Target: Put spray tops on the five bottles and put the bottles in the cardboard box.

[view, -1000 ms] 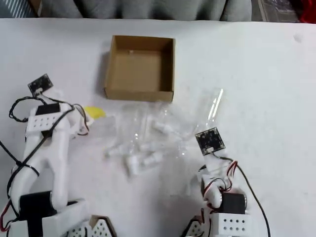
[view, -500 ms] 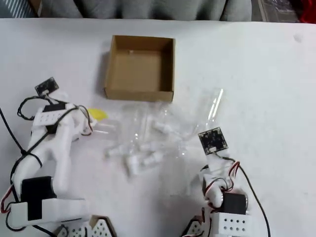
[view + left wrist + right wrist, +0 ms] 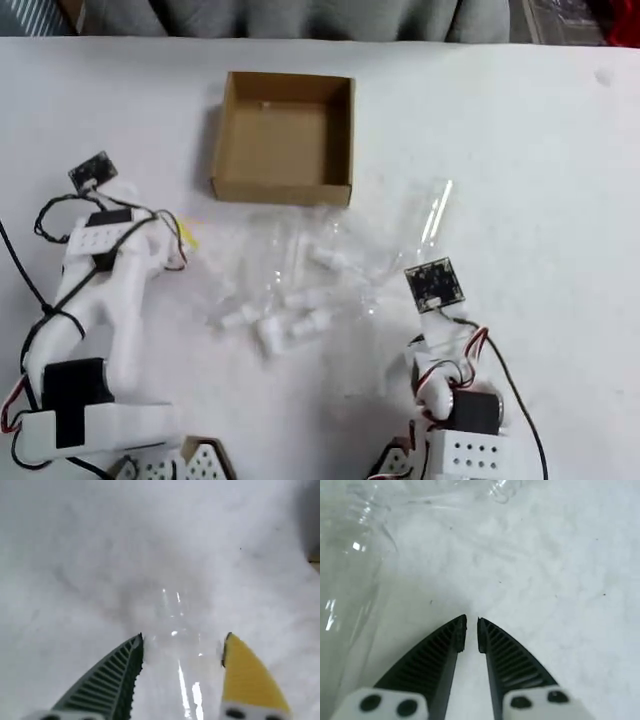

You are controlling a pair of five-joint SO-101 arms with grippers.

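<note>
Open and upright, the cardboard box [image 3: 285,135] stands at the table's far middle. In front of it several clear bottles [image 3: 292,255] lie on their sides, one [image 3: 430,212] apart from the rest. White spray tops [image 3: 292,326] lie loose just nearer than the bottles. My left gripper [image 3: 182,640] is open at the left end of the pile, with a clear bottle [image 3: 175,625] lying between its grey and yellow fingers. My right gripper [image 3: 471,630] is shut on nothing, low over bare table, with a clear bottle [image 3: 350,580] beside it.
The white table [image 3: 540,150] has free room to the right and beyond the box. Both arm bases [image 3: 90,420] sit at the near edge. A grey backrest runs along the far side.
The left arm swung and its gripper dropped toward the left end of the bottle pile, so less of the yellow finger shows from above. The right arm barely shifted.
</note>
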